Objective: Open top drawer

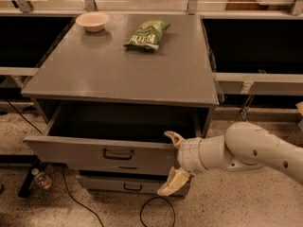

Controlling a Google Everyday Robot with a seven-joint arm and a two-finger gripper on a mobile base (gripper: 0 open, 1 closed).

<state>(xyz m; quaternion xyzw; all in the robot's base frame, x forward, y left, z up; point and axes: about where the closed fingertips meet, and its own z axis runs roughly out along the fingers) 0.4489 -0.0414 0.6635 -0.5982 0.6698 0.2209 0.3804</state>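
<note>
Although the top drawer stands pulled well out beneath the cabinet top, its inside is lost in shadow. The gripper is seen at the right end of the drawer front, with its fingers spread wide and the upper one by the front's top edge; contact cannot be told. The arm is cut off at the right. A lower drawer is partly hidden.

The claw covers the right front corner of the top drawer; its arm runs off the right edge
</note>
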